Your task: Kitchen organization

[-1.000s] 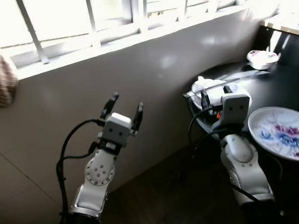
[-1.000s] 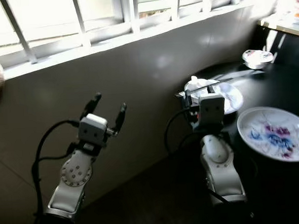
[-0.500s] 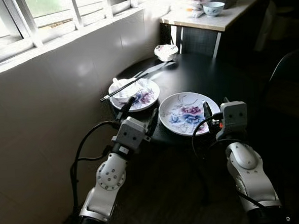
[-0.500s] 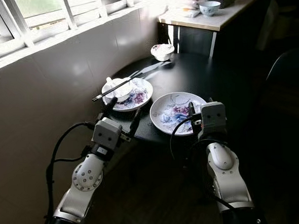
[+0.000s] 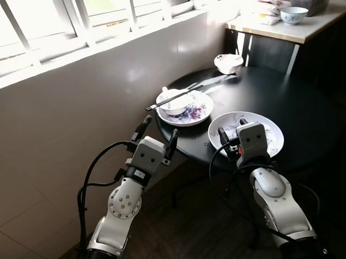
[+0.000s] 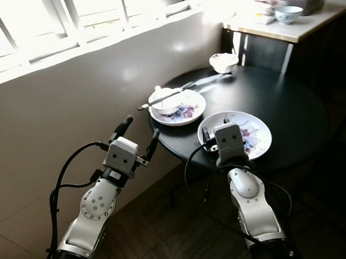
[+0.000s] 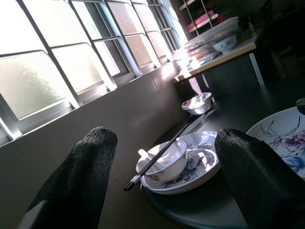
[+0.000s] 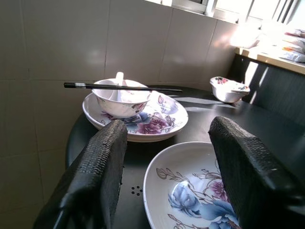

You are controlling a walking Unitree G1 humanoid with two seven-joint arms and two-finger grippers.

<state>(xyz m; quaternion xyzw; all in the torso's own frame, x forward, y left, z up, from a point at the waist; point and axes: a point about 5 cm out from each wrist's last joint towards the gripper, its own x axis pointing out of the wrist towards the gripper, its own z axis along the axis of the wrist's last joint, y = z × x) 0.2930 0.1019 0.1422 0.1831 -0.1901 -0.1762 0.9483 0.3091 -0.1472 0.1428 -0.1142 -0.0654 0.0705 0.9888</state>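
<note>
Both pincers gape empty: right pincer [image 5: 233, 139] over the near-edge plate [image 5: 266, 129]; left pincer [image 5: 157, 132] off the worktop [image 5: 300, 101]. Risk: knocked chopsticks [image 5: 174, 98] roll off the bowl [image 5: 175, 101].

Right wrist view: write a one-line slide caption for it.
Open right gripper hovers over a floral plate; beyond, chopsticks rest across a bowl on a second plate.

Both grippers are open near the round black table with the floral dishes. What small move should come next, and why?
Probably ease the right gripper forward onto the near floral plate: it hovers open at that plate's rim, holding nothing. The left gripper is open short of the table.
</note>
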